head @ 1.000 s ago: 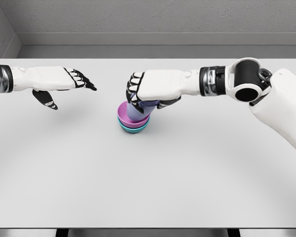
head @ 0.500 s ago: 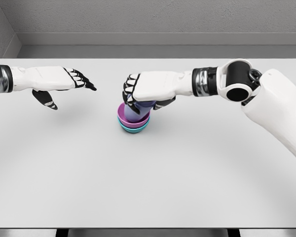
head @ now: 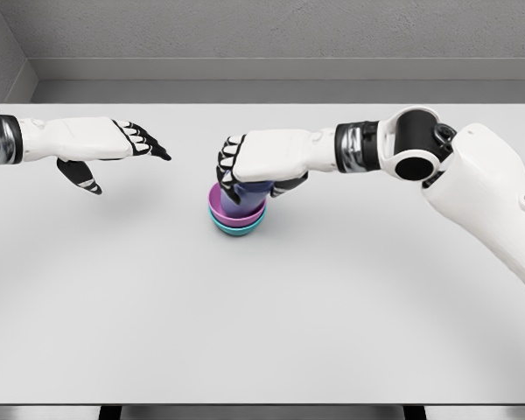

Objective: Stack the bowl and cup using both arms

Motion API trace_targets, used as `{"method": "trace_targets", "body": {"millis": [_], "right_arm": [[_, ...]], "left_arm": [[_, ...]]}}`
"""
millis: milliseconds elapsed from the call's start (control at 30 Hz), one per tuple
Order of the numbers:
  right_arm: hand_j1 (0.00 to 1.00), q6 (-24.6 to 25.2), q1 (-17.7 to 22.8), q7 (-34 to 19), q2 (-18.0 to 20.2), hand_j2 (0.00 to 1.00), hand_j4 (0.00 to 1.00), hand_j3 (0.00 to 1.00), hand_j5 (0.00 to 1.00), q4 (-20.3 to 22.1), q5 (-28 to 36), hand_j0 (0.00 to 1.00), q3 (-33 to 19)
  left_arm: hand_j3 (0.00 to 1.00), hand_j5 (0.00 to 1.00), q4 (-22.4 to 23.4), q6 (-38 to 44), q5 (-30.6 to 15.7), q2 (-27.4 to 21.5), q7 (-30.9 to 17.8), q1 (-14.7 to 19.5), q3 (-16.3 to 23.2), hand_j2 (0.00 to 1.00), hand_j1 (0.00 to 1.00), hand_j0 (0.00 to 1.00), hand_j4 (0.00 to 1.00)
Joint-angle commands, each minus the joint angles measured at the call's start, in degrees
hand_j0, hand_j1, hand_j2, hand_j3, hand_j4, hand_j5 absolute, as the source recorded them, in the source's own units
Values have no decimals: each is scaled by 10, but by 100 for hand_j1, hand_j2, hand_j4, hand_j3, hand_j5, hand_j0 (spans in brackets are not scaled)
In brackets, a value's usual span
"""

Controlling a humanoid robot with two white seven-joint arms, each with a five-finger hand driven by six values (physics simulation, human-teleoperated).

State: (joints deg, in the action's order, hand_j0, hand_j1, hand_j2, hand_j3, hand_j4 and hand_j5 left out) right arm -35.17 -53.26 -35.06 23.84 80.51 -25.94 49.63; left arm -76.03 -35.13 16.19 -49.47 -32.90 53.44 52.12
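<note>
The right hand holds the purple cup right under it, standing up in the pink bowl. The left hand waits far off, fingers spread, holding nothing

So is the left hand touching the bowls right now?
No. The left hand hangs open over bare table well to the left of the stacked bowls, where only the right hand grips the cup.

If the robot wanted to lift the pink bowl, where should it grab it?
Probably at the pink bowl's left rim, coming from the left side. That edge flares out above the teal bowl beneath, and it is bare, while the right hand and the purple cup cover the middle.
</note>
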Motion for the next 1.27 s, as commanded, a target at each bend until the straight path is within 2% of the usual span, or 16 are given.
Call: {"method": "trace_targets", "body": {"millis": [0,67,100,300,500,567,667,700,733,767,867,900,1133,1233], "right_arm": [[77,2,0,1,-1,77,77,77,77,0,3,77,-1],[98,2,0,1,-1,98,98,98,98,0,-1,98,-2],[100,2,0,1,-1,100,100,100,100,0,-2,100,-2],[100,2,-1,1,-2,100,100,100,100,2,-3,100,-10],[100,2,0,1,-5,100,100,100,100,7,2,100,-65],[100,2,0,1,-6,100,100,100,100,11,4,100,-74],[100,2,1,1,-5,100,100,100,100,28,9,100,-117],[100,2,4,1,2,100,100,100,100,27,29,100,-143],[100,2,12,1,8,100,100,100,100,21,34,100,-168],[100,2,23,1,23,100,100,100,100,-4,34,100,-186],[100,2,26,1,28,100,100,100,100,-138,32,100,-195],[100,2,26,1,28,100,100,100,100,-154,28,100,-194],[100,2,33,1,30,100,100,100,100,-210,9,100,-198],[100,2,34,1,31,100,100,100,100,-214,10,100,-212]], "left_arm": [[100,100,0,1,-3,-1,0,0,-1,100,100,100,100],[100,100,0,1,-3,-1,0,0,-1,100,100,100,100],[100,100,0,1,-3,-1,0,0,-1,100,100,100,100],[100,100,0,1,-3,-1,0,0,-1,100,100,100,100],[100,100,5,1,-3,-3,0,0,-1,100,100,100,100],[100,100,42,1,-4,1,1,0,-1,100,100,100,100],[100,100,45,1,-3,-3,2,-3,-1,100,100,100,100],[100,100,48,1,-3,-3,2,-6,-1,100,100,100,100],[100,100,54,1,-3,-2,1,-7,-1,100,100,100,100],[100,100,55,1,-4,-2,2,-7,-3,100,100,100,100],[100,100,55,1,-3,-3,2,-7,-3,100,100,100,100],[100,100,56,1,-4,-3,2,-8,-3,100,100,100,100],[100,100,56,1,-3,-4,2,-8,-3,100,100,100,100],[100,100,56,1,-4,-4,2,-8,-4,100,100,100,100]]}}
